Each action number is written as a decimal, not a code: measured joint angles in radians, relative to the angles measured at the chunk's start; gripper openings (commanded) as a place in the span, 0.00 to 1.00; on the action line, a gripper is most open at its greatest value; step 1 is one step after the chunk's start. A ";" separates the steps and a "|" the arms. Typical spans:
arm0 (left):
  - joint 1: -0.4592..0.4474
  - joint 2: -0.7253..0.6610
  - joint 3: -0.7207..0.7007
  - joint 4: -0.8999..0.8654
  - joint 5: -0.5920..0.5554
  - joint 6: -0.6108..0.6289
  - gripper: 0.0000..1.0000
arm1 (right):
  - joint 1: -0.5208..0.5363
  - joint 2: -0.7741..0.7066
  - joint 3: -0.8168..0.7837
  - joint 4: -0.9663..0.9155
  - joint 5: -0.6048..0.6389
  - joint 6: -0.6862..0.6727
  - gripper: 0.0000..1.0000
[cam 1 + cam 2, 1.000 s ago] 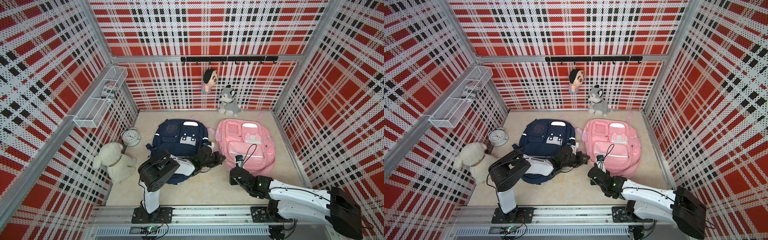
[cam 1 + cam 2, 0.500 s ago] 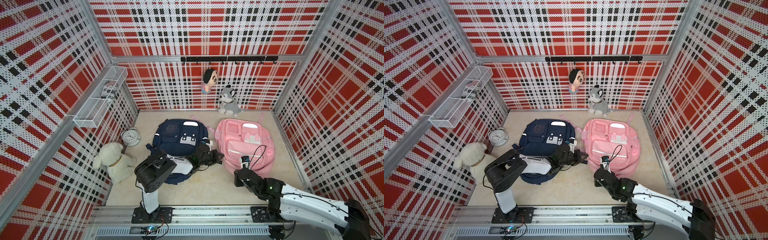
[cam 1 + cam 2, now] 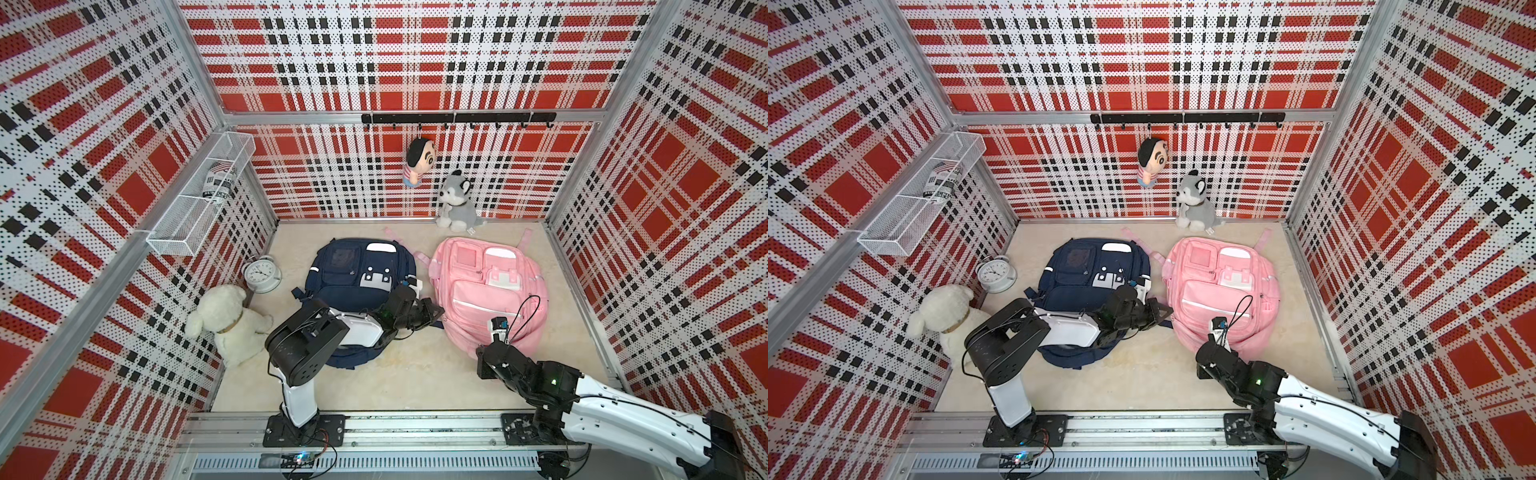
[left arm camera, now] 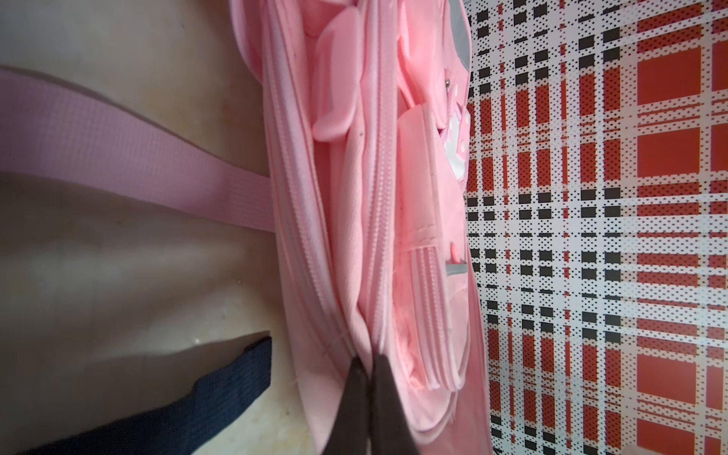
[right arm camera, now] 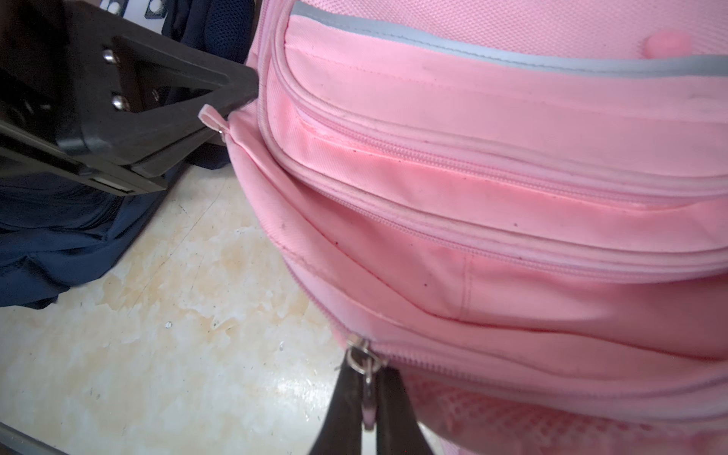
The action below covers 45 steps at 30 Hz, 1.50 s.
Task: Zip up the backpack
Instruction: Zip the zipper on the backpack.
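- Pink backpack [image 3: 486, 286] flat on the beige surface [image 3: 415, 374], front pockets up, in both top views; just beside a navy backpack [image 3: 340, 286], on the robot's right of it.
- Left fingers [image 4: 352, 409] pressed together on a fold of fabric at the pink bag's near corner, on the side facing the navy one; left arm stretched across the navy backpack.
- Right fingers [image 5: 342, 409] clamped on the zipper pull [image 5: 368, 398] at the bag's near edge, metal slider [image 5: 360, 356] just past the tips.
- Whether the zip beside the slider is joined: cannot tell.
- Husky plush [image 3: 455, 203] against the back wall behind the pink bag; white plush dog [image 3: 228, 320] and alarm clock [image 3: 262, 272] close together, by the left wall.
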 measured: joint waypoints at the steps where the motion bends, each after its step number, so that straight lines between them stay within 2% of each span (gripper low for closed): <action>1: 0.003 -0.001 0.000 -0.003 0.000 0.002 0.00 | 0.000 0.001 -0.003 0.000 -0.001 0.003 0.00; 5: 0.018 -0.001 0.004 -0.026 -0.001 0.010 0.00 | 0.000 0.027 -0.028 0.030 -0.004 0.014 0.00; 7: 0.022 -0.001 0.005 -0.035 -0.005 0.013 0.03 | 0.000 0.057 -0.036 0.057 -0.005 0.014 0.00; 10: 0.027 -0.001 0.006 -0.044 -0.021 0.023 0.17 | 0.004 0.101 -0.037 0.100 -0.003 0.013 0.00; 14: 0.039 -0.010 0.003 -0.049 -0.055 0.033 0.44 | 0.005 0.134 -0.037 0.132 0.001 0.011 0.00; 18: 0.040 -0.054 -0.017 -0.058 -0.077 0.045 0.54 | 0.005 0.135 -0.037 0.147 0.006 0.013 0.00; 25: 0.005 -0.121 -0.026 -0.132 -0.106 0.087 0.63 | 0.005 0.125 -0.057 0.179 0.012 0.019 0.00; 35: -0.073 -0.290 -0.046 -0.296 -0.209 0.127 0.64 | 0.008 0.161 -0.058 0.215 0.022 0.018 0.00; 45: -0.143 -0.259 -0.079 -0.284 -0.203 0.052 0.64 | 0.011 0.177 -0.058 0.235 0.039 0.014 0.00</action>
